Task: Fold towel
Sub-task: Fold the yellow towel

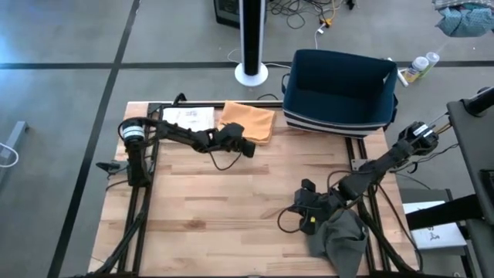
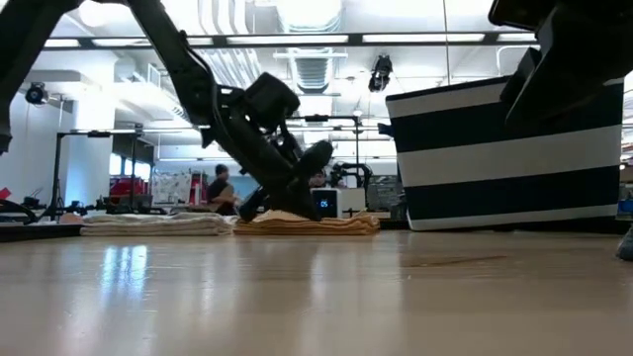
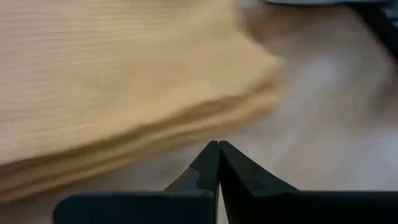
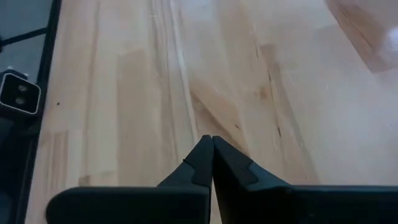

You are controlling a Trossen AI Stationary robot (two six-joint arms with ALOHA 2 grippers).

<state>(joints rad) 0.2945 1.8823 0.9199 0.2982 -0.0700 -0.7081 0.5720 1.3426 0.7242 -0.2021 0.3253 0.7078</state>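
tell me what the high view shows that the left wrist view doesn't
Only the high view: the grey towel crumpled at the table's near right edge, the right gripper beside it, the white towel and the striped basket. Only the left wrist view: the left gripper with fingertips pressed shut, holding nothing. Both: the folded orange towel.

On the worktop [image 1: 208, 208], a folded towel [image 1: 248, 122] lies at the far edge, left of the basket [image 1: 340, 89] at the far right corner; a second folded towel [image 1: 187, 117] lies just left of the first; the left tool [image 1: 245, 147] rests at the first towel's near edge; the right tool [image 1: 307, 207] sits near the front right, beside a crumpled cloth [image 1: 340, 241] at the front edge.
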